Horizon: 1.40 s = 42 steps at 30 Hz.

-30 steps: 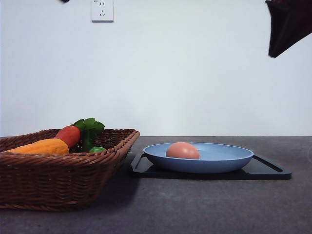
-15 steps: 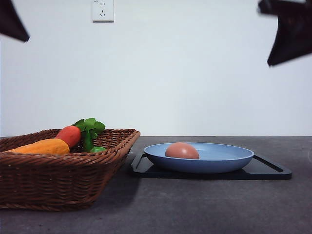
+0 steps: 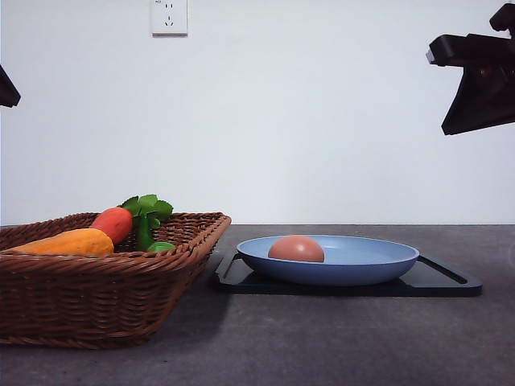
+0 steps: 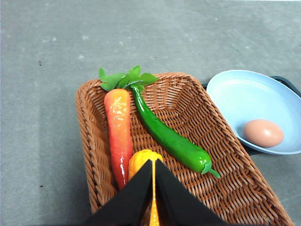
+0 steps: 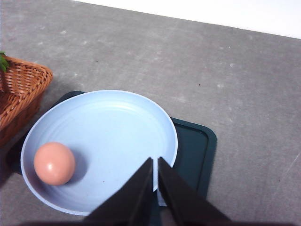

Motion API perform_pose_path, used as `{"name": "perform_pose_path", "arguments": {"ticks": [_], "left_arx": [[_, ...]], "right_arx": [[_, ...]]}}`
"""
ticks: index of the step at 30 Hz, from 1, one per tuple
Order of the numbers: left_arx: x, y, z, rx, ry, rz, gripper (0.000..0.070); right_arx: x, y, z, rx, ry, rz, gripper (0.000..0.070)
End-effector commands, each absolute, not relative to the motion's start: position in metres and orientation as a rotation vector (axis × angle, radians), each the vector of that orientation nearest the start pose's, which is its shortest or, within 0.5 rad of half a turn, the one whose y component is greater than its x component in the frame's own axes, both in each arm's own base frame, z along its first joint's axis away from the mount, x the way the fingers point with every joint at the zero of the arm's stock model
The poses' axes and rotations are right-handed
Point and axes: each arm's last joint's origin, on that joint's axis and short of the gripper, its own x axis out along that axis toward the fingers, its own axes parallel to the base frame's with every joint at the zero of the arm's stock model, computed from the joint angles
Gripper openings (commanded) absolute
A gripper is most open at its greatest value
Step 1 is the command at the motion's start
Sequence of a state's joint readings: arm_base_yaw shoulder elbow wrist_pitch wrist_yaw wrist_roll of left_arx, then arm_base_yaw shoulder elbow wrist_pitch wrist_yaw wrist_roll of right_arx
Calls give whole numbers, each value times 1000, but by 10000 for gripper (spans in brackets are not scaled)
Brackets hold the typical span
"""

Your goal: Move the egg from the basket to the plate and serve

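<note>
egg [image 3: 297, 248] on the plate [image 3: 378, 259], both arms up and empty.

from my front camera the egg lies in the left half of the light-blue plate, long axis roughly level, running left to right across the frame; i can't tell which end is the narrow one. the plate sits on a black tray [image 3: 447, 281] at centre right, with the wicker basket [image 3: 96, 297] at lower left holding an orange carrot [image 4: 118, 127], a green pepper [image 4: 171, 139] and a yellow piece [image 4: 141, 161]. my left gripper [image 4: 154, 188] hangs over the basket with its fingers pinched to a thin slit, nothing between them. my right gripper [image 5: 155, 188] hangs over the plate's edge, fingers likewise nearly together and bare.
</note>
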<state>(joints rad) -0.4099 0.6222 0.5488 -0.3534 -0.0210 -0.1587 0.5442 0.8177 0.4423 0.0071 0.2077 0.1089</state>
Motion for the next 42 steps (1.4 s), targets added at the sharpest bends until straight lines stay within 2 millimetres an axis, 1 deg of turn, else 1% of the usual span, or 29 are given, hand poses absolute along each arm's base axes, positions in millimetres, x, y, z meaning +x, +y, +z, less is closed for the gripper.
{"name": "perform_pose_path", "arguments": {"ticks": [1, 5, 7, 9, 11, 14, 18, 20, 23, 28, 31, 34, 37, 42], "left_arx": [[132, -57, 264, -75, 431, -353, 0], [131, -57, 264, -75, 430, -356, 0], [125, -55, 268, -81, 401, -360, 0], [116, -50, 275, -77, 340, -368, 0], [104, -44, 282, -37, 257, -373, 0], [85, -31, 292, -32, 127, -335, 0], [69, -17, 294, -15, 23, -222, 0], [66, -12, 288, 0, -2, -165, 0], [69, -8, 272, 15, -3, -98, 0], [78, -3, 235, 15, 29, -27, 0], [83, -2, 211, 12, 64, -8, 0], [85, -1, 192, 9, 95, -4, 0], [88, -2, 181, 10, 127, -4, 0], [90, -2, 173, 10, 151, -5, 0]], "right_arx": [[157, 89, 231, -15, 350, 316, 0], [157, 89, 231, -15, 350, 316, 0], [157, 89, 231, -16, 350, 316, 0], [157, 89, 231, -16, 350, 316, 0], [157, 89, 231, -16, 350, 316, 0], [157, 89, 231, -15, 350, 316, 0], [157, 89, 231, -16, 350, 316, 0], [157, 89, 231, -15, 350, 316, 0], [157, 89, 231, -15, 350, 316, 0], [157, 89, 231, -15, 350, 316, 0], [157, 89, 231, -16, 350, 316, 0], [157, 89, 231, -16, 350, 316, 0], [157, 89, 231, -15, 350, 316, 0], [157, 89, 231, -15, 348, 316, 0]]}}
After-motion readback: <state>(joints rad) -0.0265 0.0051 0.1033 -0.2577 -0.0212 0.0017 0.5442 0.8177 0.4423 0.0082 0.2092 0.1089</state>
